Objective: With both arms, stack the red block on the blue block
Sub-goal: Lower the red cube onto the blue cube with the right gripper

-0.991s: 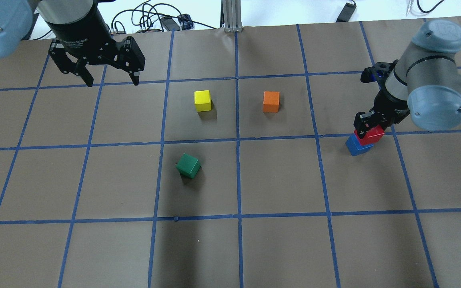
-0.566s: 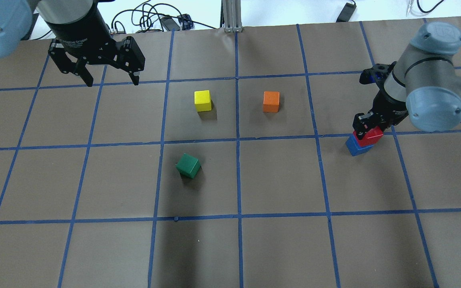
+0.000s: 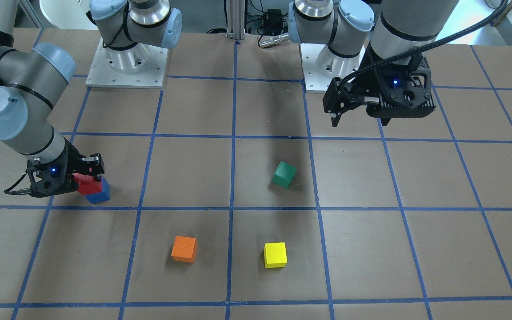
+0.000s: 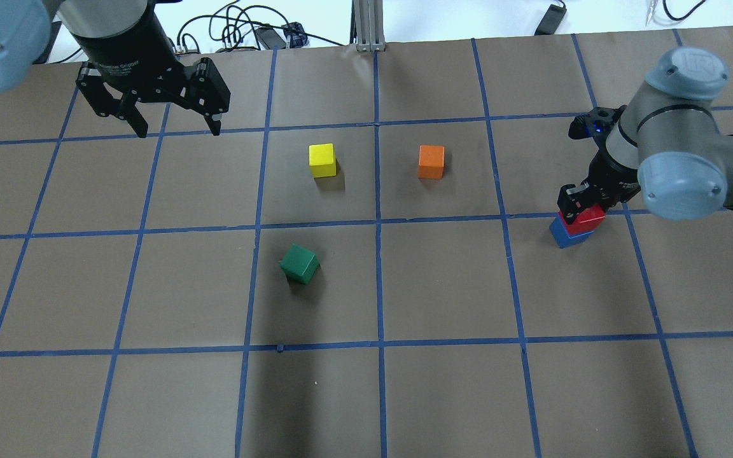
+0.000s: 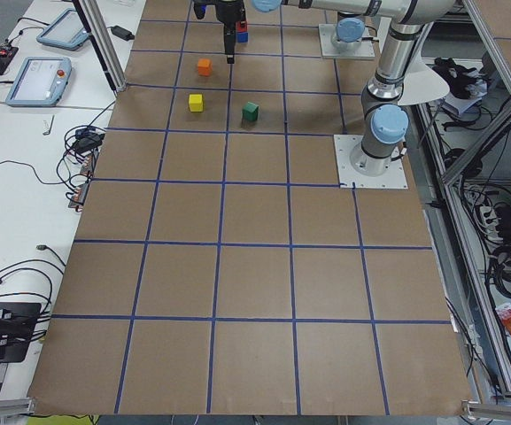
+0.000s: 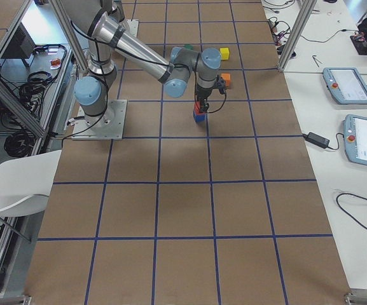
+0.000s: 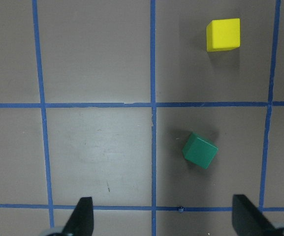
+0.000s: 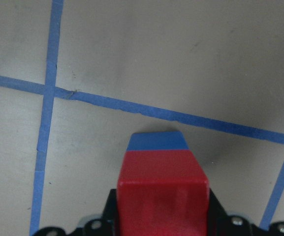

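Note:
The red block (image 4: 587,217) is between the fingers of my right gripper (image 4: 578,210), which is shut on it. It is directly over the blue block (image 4: 568,235), resting on it or a hair above it; I cannot tell which. The right wrist view shows the red block (image 8: 164,189) covering most of the blue block (image 8: 157,141). In the front view the red block (image 3: 86,185) and blue block (image 3: 102,195) show at the left by my right gripper (image 3: 88,175). My left gripper (image 4: 180,131) is open and empty, high over the far left of the table.
A yellow cube (image 4: 322,160) and an orange cube (image 4: 431,161) stand in the far middle squares. A green cube (image 4: 299,263) lies turned, nearer the centre. The table (image 4: 443,394) is brown paper with blue tape grid lines. Cables lie past the far edge.
My right arm has shifted slightly down, with the red block still over the blue block. My left arm has not moved.

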`<state>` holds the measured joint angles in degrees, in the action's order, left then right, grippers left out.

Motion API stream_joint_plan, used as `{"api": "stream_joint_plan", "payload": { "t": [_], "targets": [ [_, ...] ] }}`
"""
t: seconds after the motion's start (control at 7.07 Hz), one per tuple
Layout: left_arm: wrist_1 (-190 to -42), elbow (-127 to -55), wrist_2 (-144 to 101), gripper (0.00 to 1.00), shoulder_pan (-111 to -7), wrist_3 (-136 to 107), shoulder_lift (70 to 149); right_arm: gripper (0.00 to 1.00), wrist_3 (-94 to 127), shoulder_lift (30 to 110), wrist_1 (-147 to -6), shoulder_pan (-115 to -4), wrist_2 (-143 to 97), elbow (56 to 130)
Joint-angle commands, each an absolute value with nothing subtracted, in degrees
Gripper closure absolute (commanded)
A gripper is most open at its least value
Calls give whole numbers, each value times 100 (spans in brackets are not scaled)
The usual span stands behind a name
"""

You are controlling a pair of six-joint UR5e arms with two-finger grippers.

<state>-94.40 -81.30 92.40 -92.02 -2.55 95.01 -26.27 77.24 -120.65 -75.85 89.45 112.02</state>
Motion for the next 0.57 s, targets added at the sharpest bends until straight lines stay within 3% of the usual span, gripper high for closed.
{"api": "stream_joint_plan", "payload": {
  "t": [0.0, 0.14, 0.42],
  "targets": [
    [-9439, -8130, 9237, 0, -9202, -255, 9492, 5, -2654, 7725, -12103, -7585, 8947, 11232],
    [-9439, -8130, 9246, 0, -9202, -255, 9501, 0, -2663, 7717, -12103, -7585, 8956, 11224],
    [-9439, -8139, 9255, 0, -9202, -255, 9492, 0, -2584, 7804, -12076, -7594, 9025, 11180]
  ]
}}
